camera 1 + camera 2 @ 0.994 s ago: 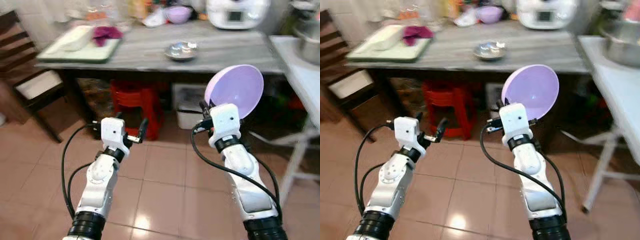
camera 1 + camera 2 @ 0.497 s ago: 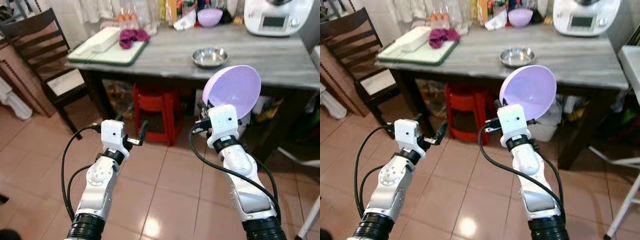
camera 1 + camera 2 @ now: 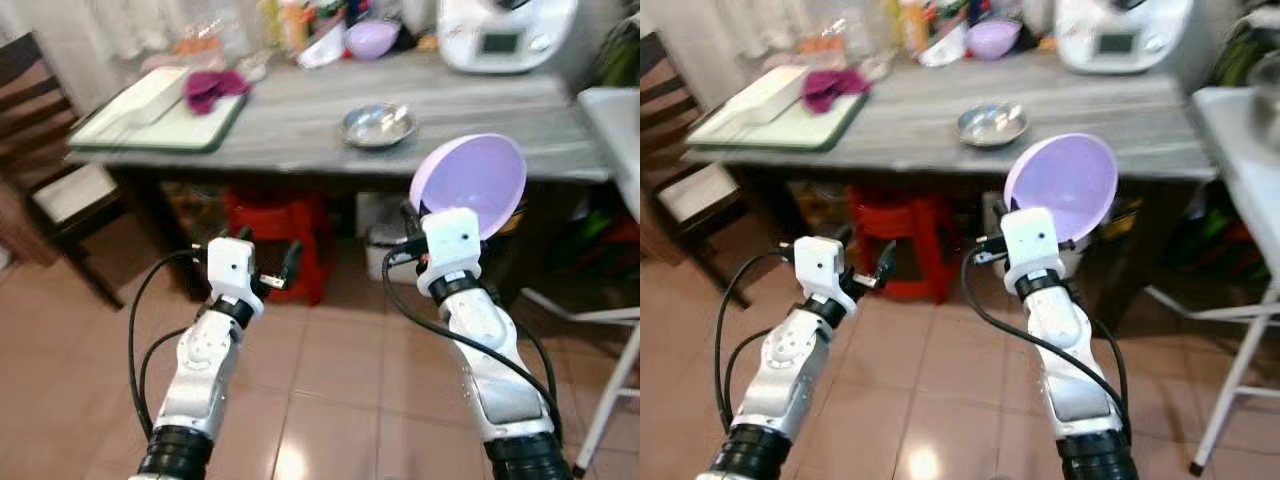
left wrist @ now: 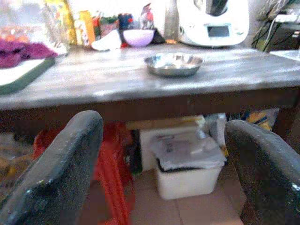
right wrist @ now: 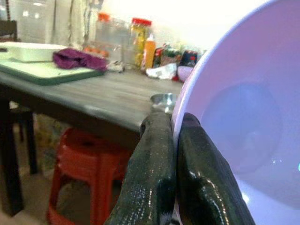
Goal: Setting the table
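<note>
My right gripper (image 5: 173, 136) is shut on the rim of a purple bowl (image 3: 470, 183), held upright with its hollow facing me, in front of the grey table (image 3: 300, 120). A small steel bowl (image 3: 377, 124) sits on the table's middle. My left gripper (image 3: 268, 262) is open and holds nothing, raised before the table's front edge; its two black fingers (image 4: 61, 173) frame the table. A second purple bowl (image 3: 371, 38) stands at the table's back among bottles.
A green-rimmed tray (image 3: 160, 115) with a white box and a magenta cloth lies on the table's left. A white appliance (image 3: 500, 30) stands at the back right. A red stool (image 3: 270, 225) and a white bin (image 4: 187, 164) sit under the table. A dark chair (image 3: 40, 150) is left, a white table (image 3: 615, 120) right.
The camera has shifted and the table now looks closer and lower in view. Both arms keep their pose, the right one still holding the purple bowl.
</note>
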